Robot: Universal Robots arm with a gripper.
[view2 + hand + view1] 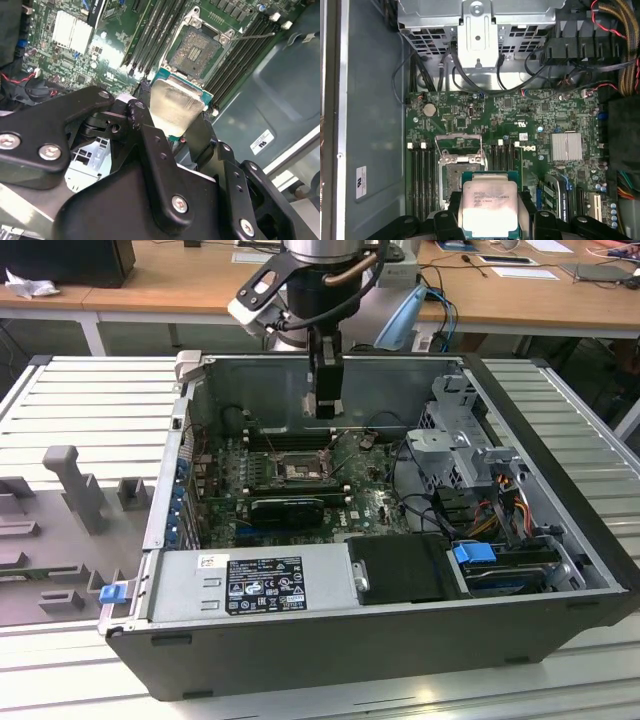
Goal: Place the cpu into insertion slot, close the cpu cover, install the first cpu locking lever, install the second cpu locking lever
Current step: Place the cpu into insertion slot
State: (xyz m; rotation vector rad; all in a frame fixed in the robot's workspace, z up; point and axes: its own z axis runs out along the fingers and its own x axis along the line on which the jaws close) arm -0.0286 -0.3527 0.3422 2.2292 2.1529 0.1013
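1. Exterior view showed the hand (325,408) in the upper centre of the frame, pointing down into the open computer case (575,540); the case lay on its side on a ribbed metal table (90,400); the hand hung above the green circuit board (375,502), clear of it.
2. The hand was clamped on the cpu (176,106); its black fingers (147,135) pressed against two opposite edges of the chip, and the silvery metal top was plain to see in both wrist views.
3. The cpu was held in the air over the board, not seated in the insertion slot (196,49); in the first wrist view the chip overlapped the edge of the slot nearest the hand.
4. The slot's dark recessed centre lay bare inside its metal rim; the cpu cover (460,146) appeared swung up off the slot, on the side away from the cpu.
5. Long black memory slots (421,175) flanked the insertion slot on both sides; a silver finned heatsink (566,146) stood well apart from it on the board; a grey metal drive cage (477,30) stood beyond the board's far edge.
6. A labelled power supply box (250,585) filled the case's lower centre in the exterior view; grey moulded fixtures (70,480) sat on the table at the exterior view's left.
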